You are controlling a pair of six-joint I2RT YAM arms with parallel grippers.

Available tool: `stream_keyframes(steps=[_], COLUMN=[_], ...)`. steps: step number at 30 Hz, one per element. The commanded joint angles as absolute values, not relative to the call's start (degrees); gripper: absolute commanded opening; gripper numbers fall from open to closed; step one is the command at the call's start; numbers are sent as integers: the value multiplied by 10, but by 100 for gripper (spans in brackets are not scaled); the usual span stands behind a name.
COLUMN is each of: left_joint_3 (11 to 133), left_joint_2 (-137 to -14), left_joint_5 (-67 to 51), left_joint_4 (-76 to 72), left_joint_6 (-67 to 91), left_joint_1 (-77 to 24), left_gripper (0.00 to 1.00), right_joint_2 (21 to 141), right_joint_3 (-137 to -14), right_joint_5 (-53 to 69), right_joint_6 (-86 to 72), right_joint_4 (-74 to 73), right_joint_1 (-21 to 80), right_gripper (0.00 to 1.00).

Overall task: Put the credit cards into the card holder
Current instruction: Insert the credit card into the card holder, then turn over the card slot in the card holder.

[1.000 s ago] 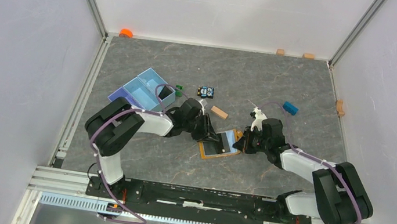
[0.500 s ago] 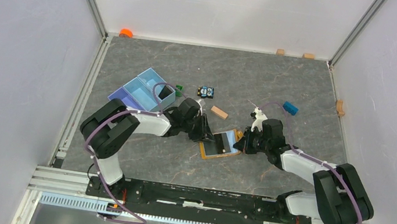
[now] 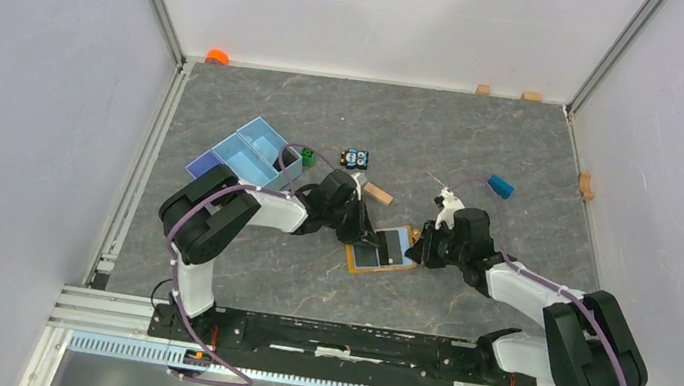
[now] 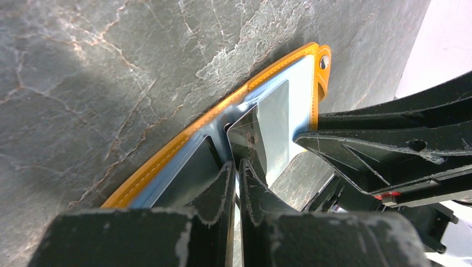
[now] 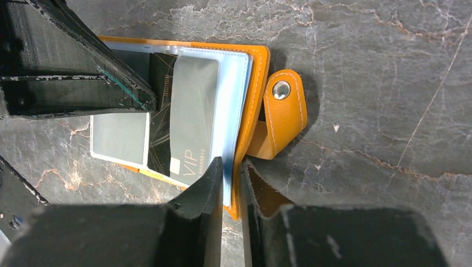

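Left pincer farther right, tips on dark card in card holder

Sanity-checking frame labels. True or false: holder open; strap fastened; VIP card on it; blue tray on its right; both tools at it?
1. The card holder lies open. True.
2. Its snap strap is fastened. False: it hangs loose, stud showing.
3. A card printed VIP lies on its pale pages. True.
4. The light blue tray is on its right. False: on its left.
5. The left tool and right tool are both at the holder. True.
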State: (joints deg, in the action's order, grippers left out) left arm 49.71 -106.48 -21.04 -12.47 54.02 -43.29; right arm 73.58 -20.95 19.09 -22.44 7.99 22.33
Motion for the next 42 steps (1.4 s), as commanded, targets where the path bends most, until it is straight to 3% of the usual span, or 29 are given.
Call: stream_keyframes(steps=[1,7,18,26,29,42], left_joint_3=[510,535,574,562,541,477], left_joint_2=[-1088,-1100,-1108,-986,-943,-983], left_joint_5=[-204,-205,-202,-127,-106,-122], left_joint_4=[-100,-93,-80,58,86,18], left_joint_6=[534,539,547,468,456,477], left_joint_1=[-444,-456,-485,-485,-484,-479], left_gripper=[9,8,13,46,53,49], right_joint_2=[721,720,698,648,629,598], right_joint_3=[-192,-191,-183,-195,-203,-263], right_joint_5=[153,171,174,118,115,138], right_joint_6=[-211,-217,-230,-222,-221,-209], right_joint_4=[40,50,52,1,-23,-99], right_joint_1=[221,221,221,221,221,249], right_gripper=[15,3,0,0,0,2])
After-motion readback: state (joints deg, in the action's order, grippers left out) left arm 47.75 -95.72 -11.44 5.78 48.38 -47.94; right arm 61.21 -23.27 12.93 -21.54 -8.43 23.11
